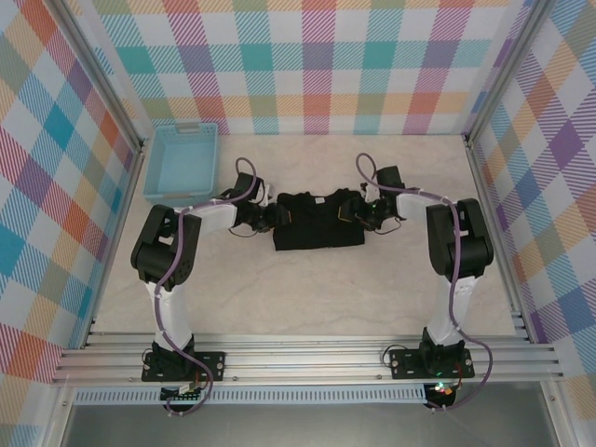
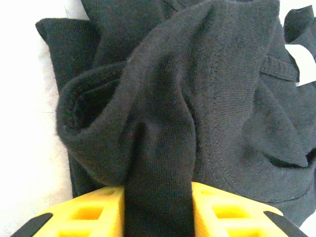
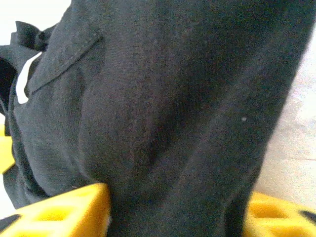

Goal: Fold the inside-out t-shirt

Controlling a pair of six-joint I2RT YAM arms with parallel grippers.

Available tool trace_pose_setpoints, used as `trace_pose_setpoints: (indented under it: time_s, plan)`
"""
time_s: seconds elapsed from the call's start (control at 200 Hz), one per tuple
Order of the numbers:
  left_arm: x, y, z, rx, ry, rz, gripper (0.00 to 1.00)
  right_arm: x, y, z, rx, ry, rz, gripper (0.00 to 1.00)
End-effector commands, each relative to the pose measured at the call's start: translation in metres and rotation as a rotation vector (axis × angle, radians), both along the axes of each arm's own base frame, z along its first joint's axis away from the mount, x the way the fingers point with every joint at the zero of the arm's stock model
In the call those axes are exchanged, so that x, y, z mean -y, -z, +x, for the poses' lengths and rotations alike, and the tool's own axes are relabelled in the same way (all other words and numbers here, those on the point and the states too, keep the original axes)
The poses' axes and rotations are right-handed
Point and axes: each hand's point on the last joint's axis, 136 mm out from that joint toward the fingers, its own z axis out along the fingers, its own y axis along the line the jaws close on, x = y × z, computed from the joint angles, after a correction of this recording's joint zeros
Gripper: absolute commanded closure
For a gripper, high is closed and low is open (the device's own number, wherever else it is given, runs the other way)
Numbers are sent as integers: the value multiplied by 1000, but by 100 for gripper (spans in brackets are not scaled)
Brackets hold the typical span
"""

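The inside-out t-shirt (image 1: 318, 223) lies as a compact black bundle in the middle of the table. My left gripper (image 1: 277, 216) is at its left end and my right gripper (image 1: 361, 212) at its right end. In the left wrist view a thick fold of the black t-shirt (image 2: 197, 89) runs down between the yellow fingers (image 2: 89, 215), and the left gripper (image 2: 158, 212) is shut on it. In the right wrist view the t-shirt (image 3: 163, 98) fills the space between the yellow fingers (image 3: 74, 207) of the right gripper (image 3: 177, 212), which is shut on a wider bunch. A white label (image 2: 301, 64) shows on the cloth.
A light blue plastic basket (image 1: 182, 163) stands at the back left of the table, just behind the left arm. Checked walls enclose the table on three sides. Aluminium rails (image 1: 307, 358) run along the near edge by the arm bases.
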Motion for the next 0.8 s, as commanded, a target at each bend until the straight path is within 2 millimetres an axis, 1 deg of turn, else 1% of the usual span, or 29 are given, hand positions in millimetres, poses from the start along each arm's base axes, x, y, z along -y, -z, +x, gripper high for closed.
trace_pose_setpoints:
  time_s: [0.0,0.07,0.14,0.22,0.315,0.375,0.435,0.53,0.575,0.59,0.66,0.73,0.795]
  plan:
    - [-3,6,1,-9,-7,46,66,-12,-6,13,30,-6,50,59]
    - [-7,4,3,4,-13,74,61,-7,-8,20,46,6,16,67]
    - [-12,-2,6,25,-22,98,52,2,-10,25,53,20,-20,74]
    - [-21,-14,9,59,-41,135,42,19,-13,32,60,42,-66,78]
    - [-34,-31,8,103,-69,185,34,44,-21,44,86,69,-139,84]
    - [-43,-41,5,123,-95,215,32,63,-27,55,101,82,-190,85]
    - [-51,-51,1,146,-113,238,31,86,-36,68,121,96,-257,85]
    - [-58,-66,-6,180,-128,246,30,123,-47,86,139,79,-372,84]
    - [-60,-72,-9,195,-131,243,30,144,-46,93,132,75,-464,84]
    - [-62,-70,-16,174,-128,253,30,153,-48,96,135,78,-496,84]
    - [-65,-78,-22,187,-131,250,30,184,-51,108,134,74,-637,83]
    - [-67,-85,-26,201,-132,245,29,210,-53,119,131,69,-740,83]
    - [-67,-89,-30,209,-131,240,29,229,-57,131,138,67,-827,82]
